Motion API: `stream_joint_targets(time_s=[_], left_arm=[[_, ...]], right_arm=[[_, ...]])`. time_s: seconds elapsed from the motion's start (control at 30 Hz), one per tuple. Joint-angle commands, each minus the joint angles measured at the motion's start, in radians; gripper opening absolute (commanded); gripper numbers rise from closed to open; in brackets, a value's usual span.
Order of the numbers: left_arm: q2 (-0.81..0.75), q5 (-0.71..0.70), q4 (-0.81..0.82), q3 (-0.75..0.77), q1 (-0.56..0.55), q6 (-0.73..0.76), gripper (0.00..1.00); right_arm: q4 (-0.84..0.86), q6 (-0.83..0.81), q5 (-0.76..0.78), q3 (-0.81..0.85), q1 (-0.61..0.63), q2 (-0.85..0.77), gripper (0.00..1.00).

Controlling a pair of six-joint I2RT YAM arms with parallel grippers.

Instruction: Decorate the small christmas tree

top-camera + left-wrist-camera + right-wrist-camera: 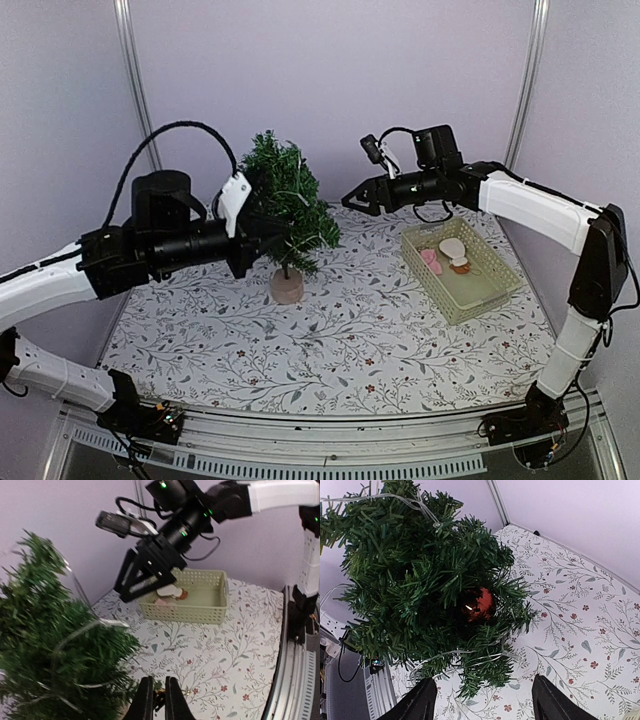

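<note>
Across the leaf-printed counter [350,340] I see both arms reaching inward from the near edge.

(a) left arm [190,245]: runs level from the left, its tip in front of the middle branches of the small christmas tree [285,195].

(b) right arm [530,205]: arches over from the right and ends high up, near the tree's upper right side but clear of the needles.

(c) the small christmas tree: stands upright toward the back of the counter, left of centre, on a pale round base [287,287]. Its dark green branches rise higher than the basket.

(d) basket [495,295]: a pale green mesh tray, well apart to the tree's right. It holds a few small pink, white and brown pieces [448,255] that I cannot identify.

(e) right jaws: spread wide and empty. My right wrist view looks between the two fingers [420,702] straight at the tree.

(f) left jaws: clenched, the two fingers [145,700] nearly meeting low beside the foliage. Something small and dark sits in the slit, too blurred for me to say what it is or whether it is gripped.

(g) red ball [479,605]: a shiny ornament sitting deep among the branches.

(h) clear strand [465,656]: a thin transparent cord looped around the foliage.
</note>
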Motion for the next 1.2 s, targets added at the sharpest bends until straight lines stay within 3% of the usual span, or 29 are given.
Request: stream_joint_targets(time_s=[0.0, 0.27, 0.67, 1.07, 1.17], left_arm=[[0.049, -0.005, -0.071, 0.181, 0.110, -0.024, 0.00], [0.147, -0.034, -0.068, 0.346, 0.236, -0.034, 0.00], [0.275, -0.099, -0.067, 0.410, 0.254, -0.004, 0.01], [0.237, -0.075, -0.139, 0.391, 0.253, 0.013, 0.39], [0.217, -0.061, -0.152, 0.384, 0.253, -0.001, 0.42]], right_arm=[[0.007, 0.008, 0.015, -0.022, -0.012, -0.048, 0.69], [0.008, 0.008, 0.025, -0.041, -0.018, -0.062, 0.69], [0.008, 0.013, 0.037, -0.073, -0.042, -0.088, 0.69], [-0.009, 0.008, 0.039, -0.083, -0.065, -0.098, 0.70], [-0.013, 0.008, 0.038, -0.093, -0.072, -0.105, 0.70]])
